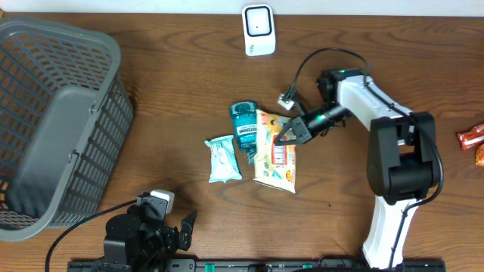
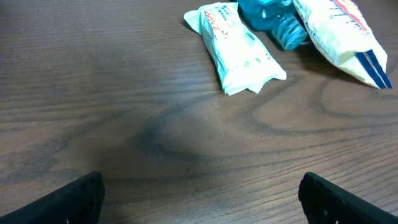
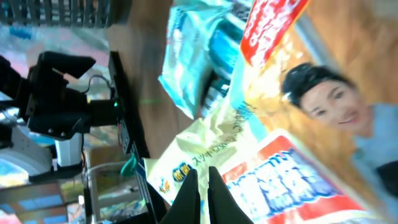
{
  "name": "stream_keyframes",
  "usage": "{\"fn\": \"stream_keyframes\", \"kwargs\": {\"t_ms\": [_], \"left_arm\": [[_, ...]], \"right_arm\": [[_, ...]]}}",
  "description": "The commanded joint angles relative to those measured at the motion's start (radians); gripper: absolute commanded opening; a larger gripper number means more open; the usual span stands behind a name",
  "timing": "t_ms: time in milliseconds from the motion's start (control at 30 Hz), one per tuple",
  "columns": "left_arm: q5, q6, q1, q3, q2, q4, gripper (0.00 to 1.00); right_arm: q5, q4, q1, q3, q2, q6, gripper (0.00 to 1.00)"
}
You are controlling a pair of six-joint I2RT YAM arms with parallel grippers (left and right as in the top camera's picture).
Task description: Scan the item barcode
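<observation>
Right gripper (image 3: 200, 182) closed, tips above yellow snack bag (image 1: 275, 155) lying mid-counter (image 1: 151, 45), blue bottle (image 1: 243, 127) touching the bag's left edge, pale wipes packet (image 1: 224, 159) beside that, left gripper (image 2: 200, 202) wide open and empty near front edge, white scanner (image 1: 258, 30) at far edge

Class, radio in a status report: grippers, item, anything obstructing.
Left gripper open, idle. Right gripper shut above snack bag, well short of scanner. Bottle lies against bag.
</observation>
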Motion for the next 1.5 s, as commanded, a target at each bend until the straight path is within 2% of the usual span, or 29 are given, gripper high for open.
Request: {"fn": "stream_keyframes", "kwargs": {"t_ms": [0,100,167,233,300,333,400,433,500,533,633,667,867,1033,1167,1267,1333,1467], "left_arm": [[0.005,-0.002,0.000,0.002,-0.004,-0.013,0.99],[0.005,-0.002,-0.001,0.002,-0.004,-0.013,0.99],[0.005,-0.002,0.000,0.002,-0.004,-0.013,0.99],[0.005,-0.002,0.000,0.002,-0.004,-0.013,0.99],[0.005,-0.002,0.000,0.002,-0.004,-0.013,0.99],[0.005,-0.002,-0.001,0.002,-0.004,-0.013,0.99],[0.005,-0.002,-0.001,0.002,-0.004,-0.013,0.99],[0.005,-0.002,0.000,0.002,-0.004,-0.013,0.99],[0.005,-0.002,-0.001,0.002,-0.004,-0.013,0.99],[0.005,-0.002,-0.001,0.002,-0.004,-0.013,0.99],[0.005,-0.002,0.000,0.002,-0.004,-0.013,0.99],[0.005,-0.002,-0.001,0.002,-0.004,-0.013,0.99],[0.005,-0.002,0.000,0.002,-0.004,-0.013,0.99],[0.005,-0.002,0.000,0.002,-0.004,-0.013,0.99],[0.005,-0.002,0.000,0.002,-0.004,-0.013,0.99],[0.005,-0.002,0.000,0.002,-0.004,-0.013,0.99],[0.005,-0.002,0.000,0.002,-0.004,-0.013,0.99],[0.005,-0.002,0.000,0.002,-0.004,-0.013,0.99]], "right_arm": [[-0.004,-0.010,-0.064,0.011,-0.040,0.023,0.01],[-0.006,-0.033,-0.085,0.011,-0.045,0.040,0.03],[-0.003,-0.044,-0.078,0.011,-0.053,0.070,0.07],[0.002,-0.045,-0.064,0.011,-0.067,0.105,0.15],[0.051,-0.044,-0.038,0.014,-0.102,0.170,0.32],[0.092,-0.037,-0.025,0.016,-0.118,0.215,0.36],[0.235,-0.005,0.015,0.016,-0.162,0.382,0.41],[0.415,0.026,0.060,0.016,-0.200,0.542,0.42],[0.655,0.043,0.119,0.016,-0.237,0.752,0.49],[0.822,0.045,0.175,0.016,-0.261,0.918,0.67],[0.921,0.080,0.291,0.016,-0.276,1.065,0.97],[0.921,0.090,0.309,0.016,-0.274,1.086,0.99],[1.121,0.130,0.460,0.016,-0.197,1.369,0.99],[1.125,0.147,0.506,0.016,-0.149,1.460,0.98],[1.202,0.136,0.527,0.016,-0.119,1.549,0.97],[1.230,0.126,0.526,0.016,-0.096,1.555,0.94],[1.233,0.119,0.526,0.013,-0.079,1.554,0.86],[1.231,0.103,0.526,0.012,-0.026,1.554,0.82]]}}
